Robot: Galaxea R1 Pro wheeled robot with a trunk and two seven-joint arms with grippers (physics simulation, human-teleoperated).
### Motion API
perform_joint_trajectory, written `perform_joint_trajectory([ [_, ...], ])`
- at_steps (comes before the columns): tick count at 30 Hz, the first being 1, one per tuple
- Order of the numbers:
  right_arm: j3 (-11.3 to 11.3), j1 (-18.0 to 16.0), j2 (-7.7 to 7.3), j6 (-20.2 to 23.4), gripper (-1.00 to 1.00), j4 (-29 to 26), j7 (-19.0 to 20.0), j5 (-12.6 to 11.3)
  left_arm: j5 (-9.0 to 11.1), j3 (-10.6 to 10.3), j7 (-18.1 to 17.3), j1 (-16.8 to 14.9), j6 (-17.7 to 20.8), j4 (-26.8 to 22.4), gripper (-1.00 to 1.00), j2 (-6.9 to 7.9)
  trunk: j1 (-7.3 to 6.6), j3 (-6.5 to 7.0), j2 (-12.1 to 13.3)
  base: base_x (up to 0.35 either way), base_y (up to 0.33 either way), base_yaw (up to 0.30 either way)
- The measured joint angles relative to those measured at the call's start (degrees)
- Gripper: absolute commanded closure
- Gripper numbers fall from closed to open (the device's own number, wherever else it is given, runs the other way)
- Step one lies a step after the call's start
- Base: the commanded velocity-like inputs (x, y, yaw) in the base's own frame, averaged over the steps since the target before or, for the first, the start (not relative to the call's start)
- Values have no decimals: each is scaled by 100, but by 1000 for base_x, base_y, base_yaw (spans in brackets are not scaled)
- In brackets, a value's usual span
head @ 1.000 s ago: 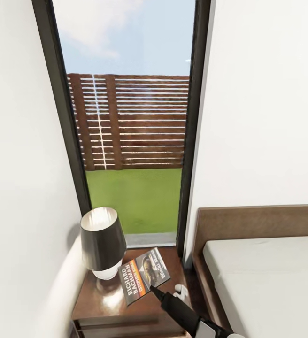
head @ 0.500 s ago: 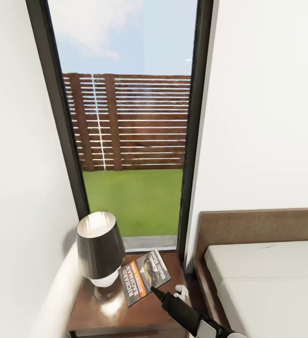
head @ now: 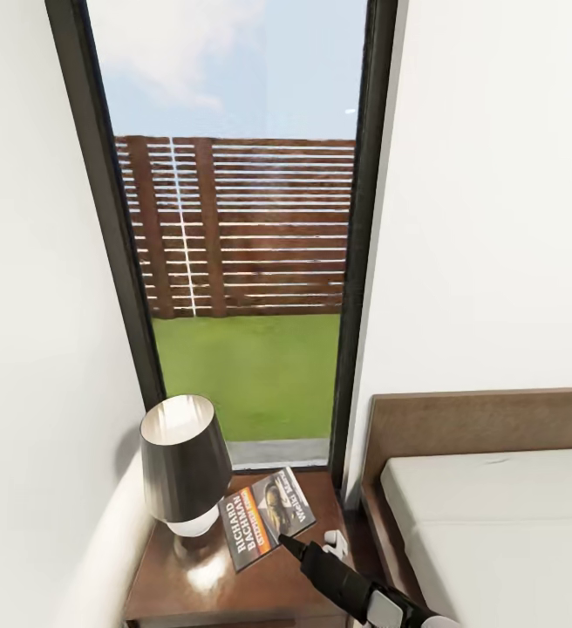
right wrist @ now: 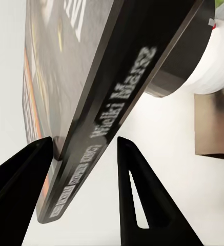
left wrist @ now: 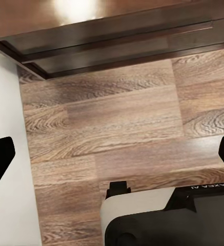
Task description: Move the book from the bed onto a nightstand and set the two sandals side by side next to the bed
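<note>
The book (head: 266, 517), cover up with "RICHARD BACHMAN" in white lettering, sits over the nightstand (head: 199, 580) top beside a dark-shaded lamp (head: 184, 462), its near edge at the tip of the right gripper (head: 286, 544). Seen from the right wrist, the book's spine (right wrist: 104, 118) runs between the two black fingers (right wrist: 137, 200), one finger against its cover side and a sliver of gap at the other, so whether they still clamp it cannot be told. The nightstand fills the corner between a white wall and the bed (head: 495, 515), whose wooden headboard and pale mattress lie to the right. Behind stands a tall dark-framed window (head: 242, 235) onto lawn and a slatted fence. The left gripper (left wrist: 112, 169) hangs spread wide over plank floor (left wrist: 117, 123), nothing between its fingertips
</note>
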Motion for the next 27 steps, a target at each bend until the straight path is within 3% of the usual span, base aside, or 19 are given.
perform_joint_trajectory([
  [27, -19, 7, -64, 48, 100, -6, -7, -16, 1, 0, 0, 0, 0, 6, -100, 0, 0, 0, 0, 0, 0, 0],
])
